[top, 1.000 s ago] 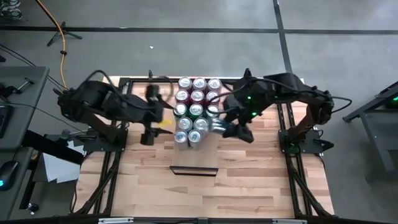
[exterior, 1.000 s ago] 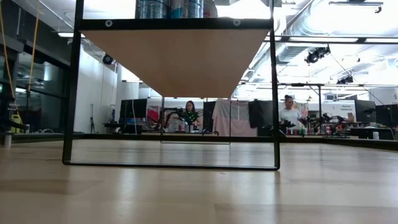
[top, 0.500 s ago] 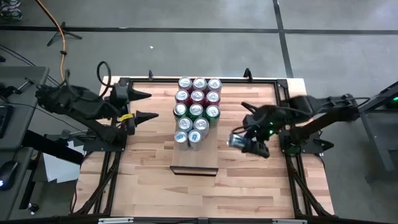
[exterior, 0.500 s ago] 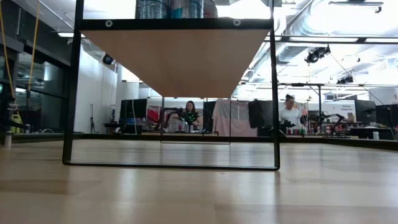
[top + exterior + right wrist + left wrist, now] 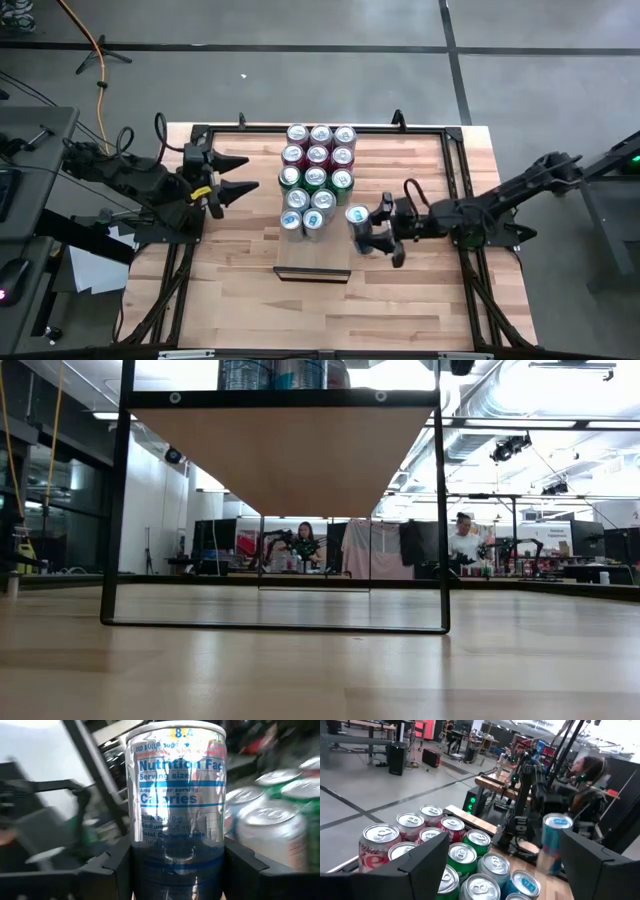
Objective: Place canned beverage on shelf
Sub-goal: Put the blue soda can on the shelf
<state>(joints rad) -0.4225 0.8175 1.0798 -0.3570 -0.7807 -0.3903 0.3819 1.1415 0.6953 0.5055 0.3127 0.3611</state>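
Gray floor [image 5: 300, 60], orange cable [image 5: 98, 50].

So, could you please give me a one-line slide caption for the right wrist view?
Right gripper grips a silver-and-blue slim can upright, nutrition label facing the camera, beside the cans already on the shelf.

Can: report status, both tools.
Right tool shut on can, upright, beside the can block. Left tool open, empty, left of block. Shelf slots beside block free.
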